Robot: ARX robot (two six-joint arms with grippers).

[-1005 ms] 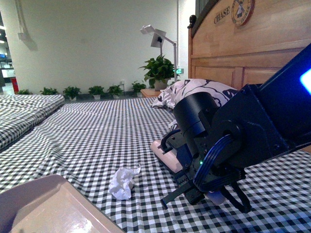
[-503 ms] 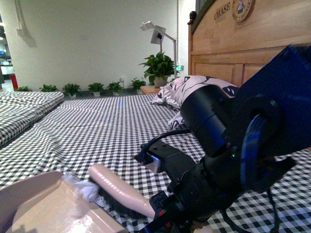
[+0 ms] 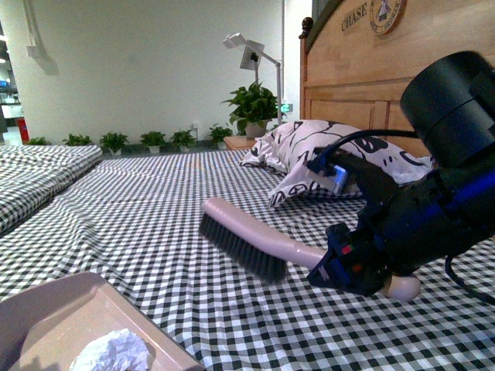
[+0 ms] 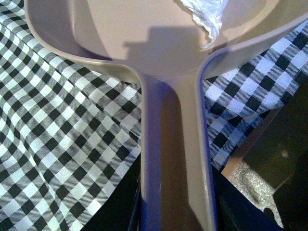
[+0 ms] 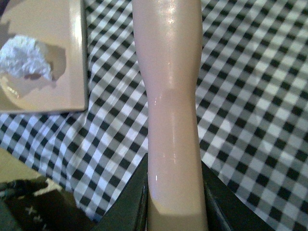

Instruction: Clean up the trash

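Checkered bedding covers the bed [image 3: 155,216], a printed pillow [image 3: 309,154] by its headboard. At the near edge, the dustpan [image 3: 69,317], clamped by the left gripper [image 4: 175,211], holds the trash [image 3: 112,352]. Right gripper [image 5: 175,207] grips the brush [image 3: 247,239], raised above the sheet.

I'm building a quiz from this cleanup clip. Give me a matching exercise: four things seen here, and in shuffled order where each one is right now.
Things:
1. tissue wad
2. brush
3. dustpan
4. pillow

Places:
A. against the wooden headboard
B. held by the right gripper, raised above the bedsheet
C. inside the dustpan
D. held by its handle in the left gripper, lying on the checkered sheet

Pairs: 1-C, 2-B, 3-D, 4-A
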